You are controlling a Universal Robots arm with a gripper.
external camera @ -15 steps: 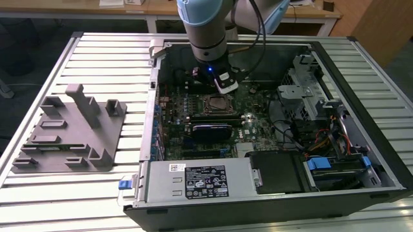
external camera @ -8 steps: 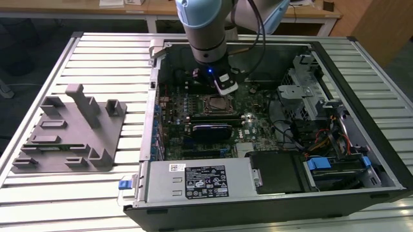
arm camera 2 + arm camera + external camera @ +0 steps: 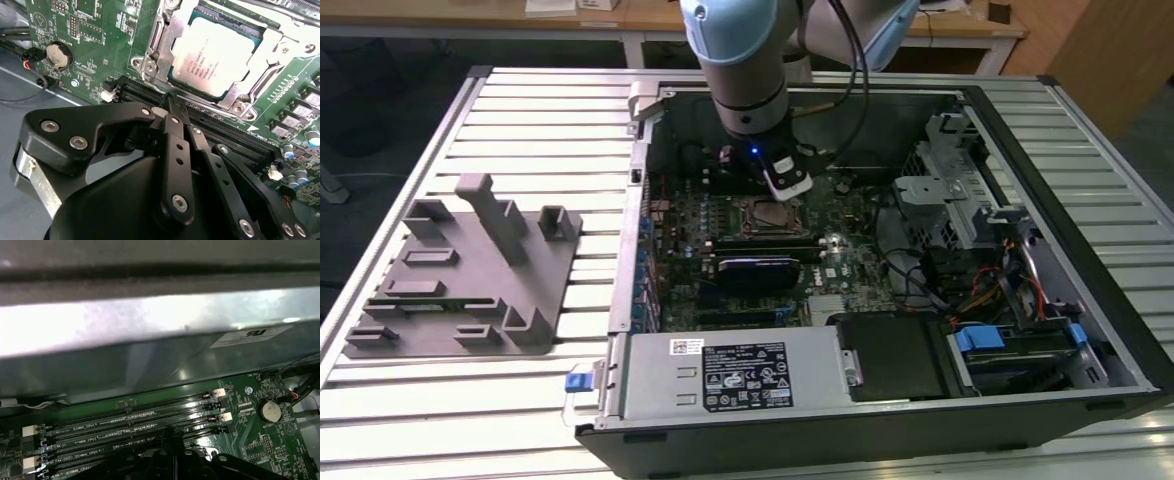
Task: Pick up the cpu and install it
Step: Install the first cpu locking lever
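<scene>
The cpu [image 3: 215, 52], a square chip with a silver metal top, lies flat in the motherboard socket, with the socket's metal frame [image 3: 165, 45] around it. In the exterior view the cpu [image 3: 767, 212] sits in the middle of the open computer case, just below my gripper [image 3: 783, 188]. In the second wrist view my gripper [image 3: 168, 99] hangs over the memory slots beside the socket. Its black fingers [image 3: 175, 127] are drawn together at the tip, shut with nothing between them. The fingertips stand a little apart from the cpu's edge.
The open case [image 3: 1107, 330] lies on a slatted metal table [image 3: 520, 120]. Memory slots [image 3: 130, 427] and a coin battery [image 3: 270, 411] sit on the green board. A grey fixture [image 3: 467, 270] stands at the exterior view's left. Cables and drive bays [image 3: 987, 260] crowd the exterior view's right.
</scene>
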